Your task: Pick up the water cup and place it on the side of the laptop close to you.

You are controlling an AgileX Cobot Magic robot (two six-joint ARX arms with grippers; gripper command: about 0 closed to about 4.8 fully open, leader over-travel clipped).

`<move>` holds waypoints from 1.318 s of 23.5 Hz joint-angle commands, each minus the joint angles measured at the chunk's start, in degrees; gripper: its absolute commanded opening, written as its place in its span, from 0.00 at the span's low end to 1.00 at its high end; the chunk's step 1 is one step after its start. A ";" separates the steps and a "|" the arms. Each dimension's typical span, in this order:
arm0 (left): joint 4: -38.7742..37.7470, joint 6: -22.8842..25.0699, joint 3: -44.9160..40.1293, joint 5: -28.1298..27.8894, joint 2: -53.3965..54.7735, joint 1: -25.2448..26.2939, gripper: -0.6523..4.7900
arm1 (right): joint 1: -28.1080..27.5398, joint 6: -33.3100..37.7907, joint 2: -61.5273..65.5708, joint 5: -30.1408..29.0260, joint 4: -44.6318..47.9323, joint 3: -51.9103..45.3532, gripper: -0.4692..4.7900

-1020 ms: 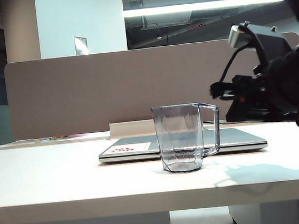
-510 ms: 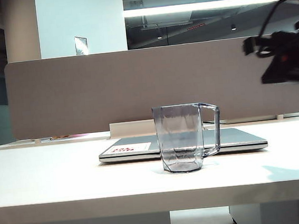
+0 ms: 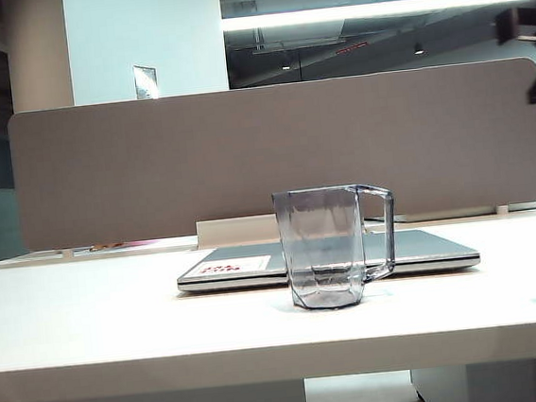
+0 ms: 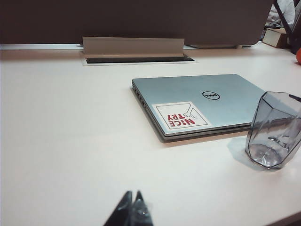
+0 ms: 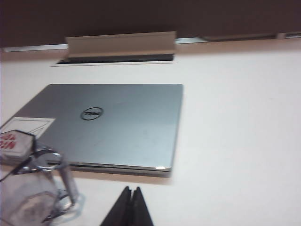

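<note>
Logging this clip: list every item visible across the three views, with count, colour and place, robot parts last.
water cup: one, clear blue-grey, upright on the table at the laptop's near edge, handle toward the right arm's side.
laptop: one, silver-grey, closed, flat behind the cup.
sticker: one, white with red lettering, on a lid corner.
table: one, white.
divider panel: one, grey-brown, along the far edge.
cable tray flap: one, beige, behind the laptop.
left end effector: one, dark, shut, empty, low over the table.
right end effector: one, dark, shut, empty, raised at the exterior view's right edge.
</note>
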 commanded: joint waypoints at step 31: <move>0.55 -0.09 0.09 0.02 0.04 0.00 0.11 | -32.30 1.31 -36.00 -27.43 -19.82 -9.70 0.07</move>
